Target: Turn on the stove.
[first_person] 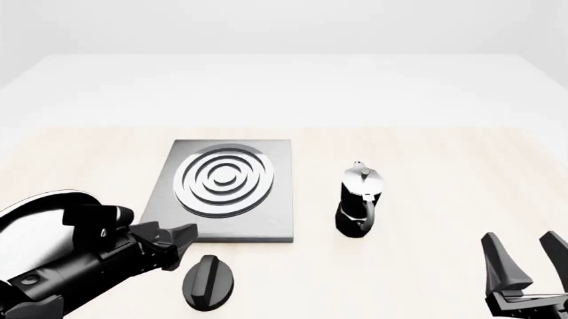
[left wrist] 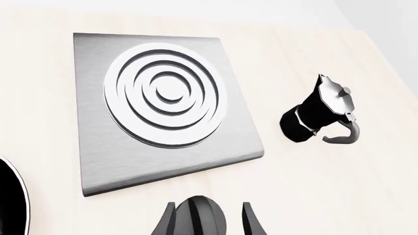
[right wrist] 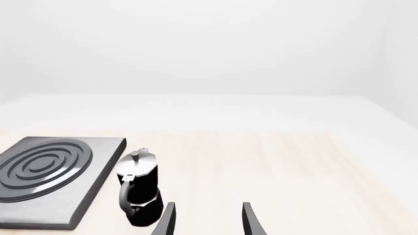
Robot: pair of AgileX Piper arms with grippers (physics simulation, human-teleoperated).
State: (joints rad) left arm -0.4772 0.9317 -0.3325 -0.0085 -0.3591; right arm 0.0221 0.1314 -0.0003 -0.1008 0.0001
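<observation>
Judging from how things lie, the task is at its approach stage and the turning itself is not yet done. In the front view the stove (first_person: 266, 222), a flat dark-grey slab with silver burner rings (first_person: 225, 181), sits left of centre in the frame, and its small black oval knob (first_person: 209, 282) lies on the table just below the slab's near edge, toward the lower left. The left gripper (first_person: 182, 242) reaches in from the lower left corner with its tips just up and left of the knob; from this angle I cannot tell whether they touch it. The left wrist view is clearer: at the bottom edge of that frame the knob (left wrist: 199, 215) sits between the two dark fingers (left wrist: 168, 221), which are spread apart with a gap on at least one side, so they bracket the knob without pinching it. Closing on the ridge and twisting appears to be what remains. The right gripper (first_person: 526, 252) waits in the lower right corner of the front view, fingers parted and empty, well apart from the stove. A black-and-silver moka pot (first_person: 360, 199) stands right of the slab, and a frying pan (first_person: 36, 229) shows at the left edge.
</observation>
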